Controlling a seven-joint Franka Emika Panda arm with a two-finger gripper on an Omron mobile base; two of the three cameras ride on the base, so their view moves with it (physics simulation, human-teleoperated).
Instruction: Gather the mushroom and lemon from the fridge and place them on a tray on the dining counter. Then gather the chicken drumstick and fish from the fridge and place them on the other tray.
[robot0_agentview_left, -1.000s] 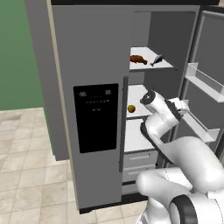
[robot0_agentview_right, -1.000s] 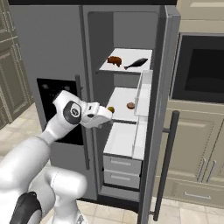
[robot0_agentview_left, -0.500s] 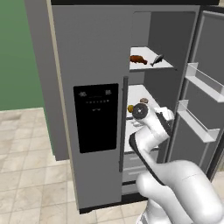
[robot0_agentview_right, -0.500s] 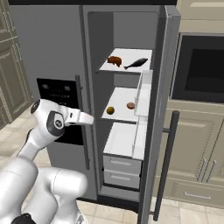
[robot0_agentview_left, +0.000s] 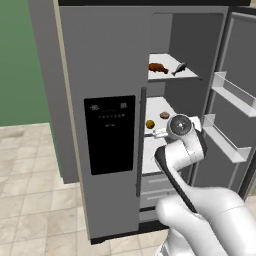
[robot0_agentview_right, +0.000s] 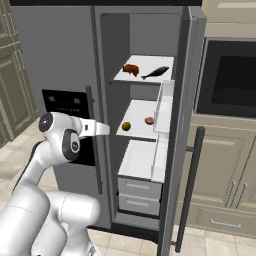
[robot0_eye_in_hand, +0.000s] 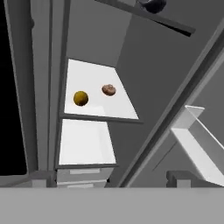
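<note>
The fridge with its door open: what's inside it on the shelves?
Inside the fridge, the top shelf holds a chicken drumstick and a fish. The middle shelf holds a lemon and a mushroom. The drawers below are shut, their contents hidden.

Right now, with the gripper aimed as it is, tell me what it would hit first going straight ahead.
Probably the middle fridge shelf, near the lemon and mushroom. The open gripper points into the open compartment with nothing visibly between, though depth is hard to judge.

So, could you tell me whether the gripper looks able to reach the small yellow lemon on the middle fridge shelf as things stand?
Probably yes: the fridge door stands open, the open gripper faces the shelf, and nothing lies before the small yellow lemon.
</note>
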